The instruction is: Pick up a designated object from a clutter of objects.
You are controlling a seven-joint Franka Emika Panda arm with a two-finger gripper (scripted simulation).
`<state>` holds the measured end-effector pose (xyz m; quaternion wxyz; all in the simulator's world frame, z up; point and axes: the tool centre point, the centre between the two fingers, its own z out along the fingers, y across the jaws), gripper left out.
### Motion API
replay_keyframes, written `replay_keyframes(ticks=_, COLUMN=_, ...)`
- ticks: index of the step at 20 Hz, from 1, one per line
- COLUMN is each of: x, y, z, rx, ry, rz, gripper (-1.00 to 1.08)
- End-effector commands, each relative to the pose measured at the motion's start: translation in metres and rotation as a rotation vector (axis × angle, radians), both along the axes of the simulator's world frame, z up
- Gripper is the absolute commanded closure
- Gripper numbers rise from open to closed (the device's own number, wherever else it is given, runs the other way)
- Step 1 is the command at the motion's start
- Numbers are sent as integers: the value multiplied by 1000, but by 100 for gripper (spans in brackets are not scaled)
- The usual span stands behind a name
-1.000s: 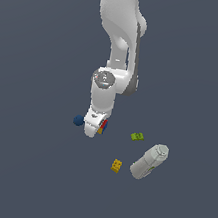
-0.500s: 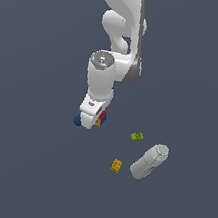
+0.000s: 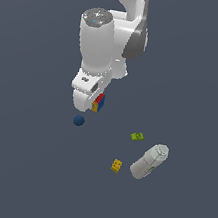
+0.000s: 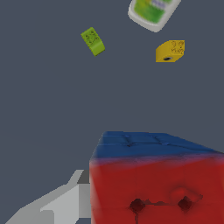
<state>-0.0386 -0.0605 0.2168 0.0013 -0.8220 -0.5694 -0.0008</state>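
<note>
The designated object, a cube with red, blue and yellow faces (image 3: 98,102), hangs above the floor, held in my gripper (image 3: 93,104), which is shut on it. In the wrist view the cube (image 4: 157,183) fills the near part of the picture, red face with dark dots, blue face beyond it, and one grey finger (image 4: 65,201) shows beside it. The rest of the clutter lies on the floor: a dark blue ball (image 3: 79,121) just below the gripper, a small green brick (image 3: 137,136), a small yellow brick (image 3: 116,166) and a pale grey bottle (image 3: 149,162).
The white arm (image 3: 114,36) rises over the scene toward the top of the exterior view. In the wrist view the green brick (image 4: 92,41), yellow brick (image 4: 170,51) and the bottle's green-labelled end (image 4: 153,12) lie far off on the dark grey floor (image 3: 19,166).
The arm has lifted and swung toward the exterior view's left, carrying the cube up off the floor. The blue ball, earlier partly hidden by the gripper, now lies apart below it.
</note>
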Motion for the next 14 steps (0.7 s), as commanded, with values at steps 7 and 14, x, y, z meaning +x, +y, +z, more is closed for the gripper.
replay_keyframes(ticks=7, x=-3, y=-16, z=86, rx=1, ry=-1, rz=1, gripper=108)
replay_keyframes(ticks=14, x=-4, y=-29, z=150, rx=0, ry=-1, rz=-1, gripper=108)
